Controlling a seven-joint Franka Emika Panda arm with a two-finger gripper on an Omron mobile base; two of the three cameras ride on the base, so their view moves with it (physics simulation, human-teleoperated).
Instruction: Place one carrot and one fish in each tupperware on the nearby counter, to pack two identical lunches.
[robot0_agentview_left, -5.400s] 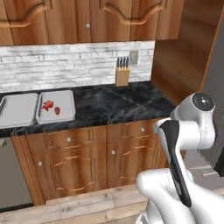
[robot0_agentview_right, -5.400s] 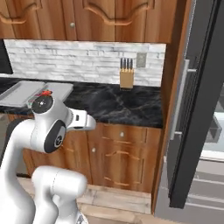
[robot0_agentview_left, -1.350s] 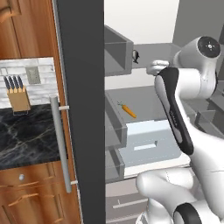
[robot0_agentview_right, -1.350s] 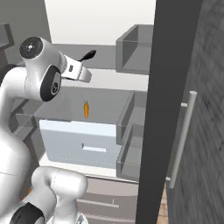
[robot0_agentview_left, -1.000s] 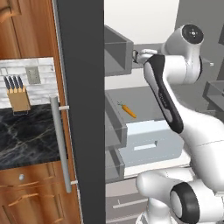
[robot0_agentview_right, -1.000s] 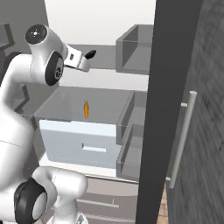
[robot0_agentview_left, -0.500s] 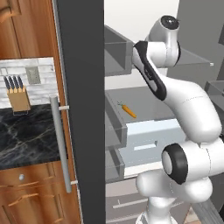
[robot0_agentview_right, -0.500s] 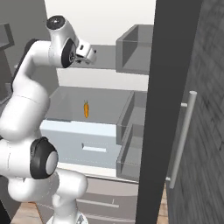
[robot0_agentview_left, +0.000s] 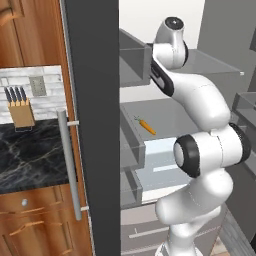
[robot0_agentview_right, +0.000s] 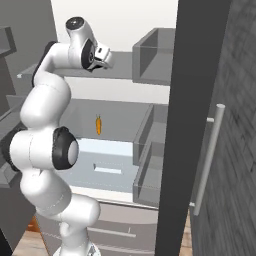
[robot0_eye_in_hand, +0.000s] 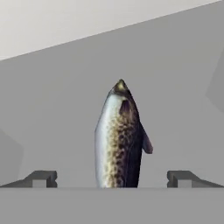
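The hand (robot0_eye_in_hand: 112, 178) is reaching up over the top fridge shelf (robot0_agentview_right: 120, 75) with its fingers (robot0_eye_in_hand: 41, 178) spread wide on both sides of the fish (robot0_eye_in_hand: 119, 140), probably to grab it, while the carrot (robot0_agentview_left: 146, 126) is waiting on the shelf below.

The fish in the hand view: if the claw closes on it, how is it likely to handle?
The fish looks smooth and glossy, so it may slip. Its narrow, tapering body lies between the open claw tips, so a grip across the thicker middle seems safest. Lying flat on the grey shelf, it probably slides rather than rolls.
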